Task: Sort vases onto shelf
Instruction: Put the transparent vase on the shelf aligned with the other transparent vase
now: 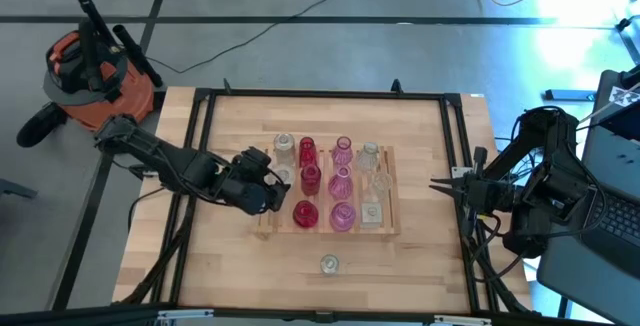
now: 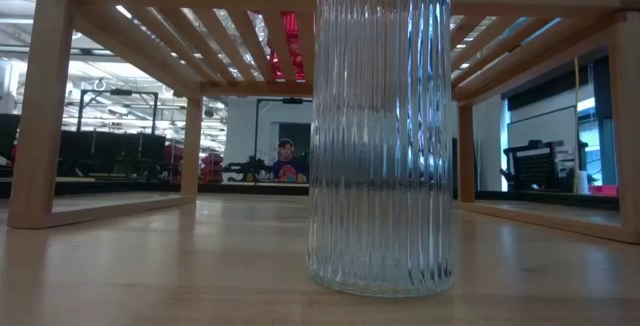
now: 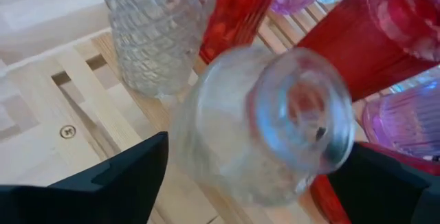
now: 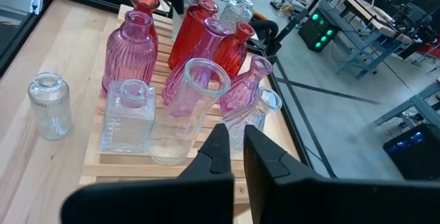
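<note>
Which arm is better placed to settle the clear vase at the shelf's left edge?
Left. The left end effector is around that clear vase, over the shelf; the right end effector waits beyond the shelf's right side.

Both arms are dark, nearly black, built from chunky jointed segments. In the high view the left arm (image 1: 160, 156) is a chain of rounded black housings ending in a bulky black head at the left gripper (image 1: 272, 188), with thin black cables trailing from its base. The right arm (image 1: 540, 181) is a compact mass of black links with looping black cables beside it, tapering to the right gripper (image 1: 440, 186), which ends in two slim pointed tips. In the wrist views the fingers (image 3: 96, 186) are matte black, smooth-faced wedges with angular, bevelled edges (image 4: 227, 159).
</note>
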Controlling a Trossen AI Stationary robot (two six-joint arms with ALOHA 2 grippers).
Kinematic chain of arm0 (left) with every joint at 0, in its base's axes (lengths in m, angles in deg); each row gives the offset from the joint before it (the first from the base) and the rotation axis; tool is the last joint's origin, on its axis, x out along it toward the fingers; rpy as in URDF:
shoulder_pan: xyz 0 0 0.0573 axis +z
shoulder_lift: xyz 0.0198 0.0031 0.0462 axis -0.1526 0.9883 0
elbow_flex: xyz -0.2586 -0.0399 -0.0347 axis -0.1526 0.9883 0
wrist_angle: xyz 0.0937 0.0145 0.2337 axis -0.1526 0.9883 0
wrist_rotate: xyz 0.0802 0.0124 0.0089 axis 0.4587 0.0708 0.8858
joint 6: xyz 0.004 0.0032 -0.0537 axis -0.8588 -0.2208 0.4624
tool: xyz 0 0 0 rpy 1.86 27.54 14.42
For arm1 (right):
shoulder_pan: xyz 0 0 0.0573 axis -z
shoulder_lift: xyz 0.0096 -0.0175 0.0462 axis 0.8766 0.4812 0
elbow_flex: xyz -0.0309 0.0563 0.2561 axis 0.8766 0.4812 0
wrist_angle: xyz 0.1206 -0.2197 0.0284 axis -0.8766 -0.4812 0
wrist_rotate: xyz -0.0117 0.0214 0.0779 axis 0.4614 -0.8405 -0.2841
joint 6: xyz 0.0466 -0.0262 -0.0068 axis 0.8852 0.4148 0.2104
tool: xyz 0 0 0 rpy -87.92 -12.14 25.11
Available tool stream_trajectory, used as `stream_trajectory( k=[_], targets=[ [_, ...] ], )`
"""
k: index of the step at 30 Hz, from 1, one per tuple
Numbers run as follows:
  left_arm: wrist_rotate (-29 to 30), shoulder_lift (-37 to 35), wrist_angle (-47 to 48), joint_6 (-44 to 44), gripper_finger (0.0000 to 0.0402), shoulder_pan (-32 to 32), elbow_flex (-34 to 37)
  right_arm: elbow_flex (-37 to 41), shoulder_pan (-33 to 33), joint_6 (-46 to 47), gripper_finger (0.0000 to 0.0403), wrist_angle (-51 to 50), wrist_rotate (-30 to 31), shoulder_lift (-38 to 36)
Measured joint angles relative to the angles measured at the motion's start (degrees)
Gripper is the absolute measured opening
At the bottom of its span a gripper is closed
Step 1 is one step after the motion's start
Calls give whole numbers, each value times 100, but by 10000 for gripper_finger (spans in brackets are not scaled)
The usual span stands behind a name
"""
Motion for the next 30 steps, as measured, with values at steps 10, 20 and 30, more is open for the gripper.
stream_trajectory(
  k=[10,20,30],
  targets=[
    [-33,-167,97,187,382,86,22,0,0,-2,1,28,4,0],
    [-309,-457,23,365,380,184,15,0,1,-11,1,66,21,107],
    [-264,-596,-78,496,380,177,13,0,0,-9,1,62,12,227]
  ],
)
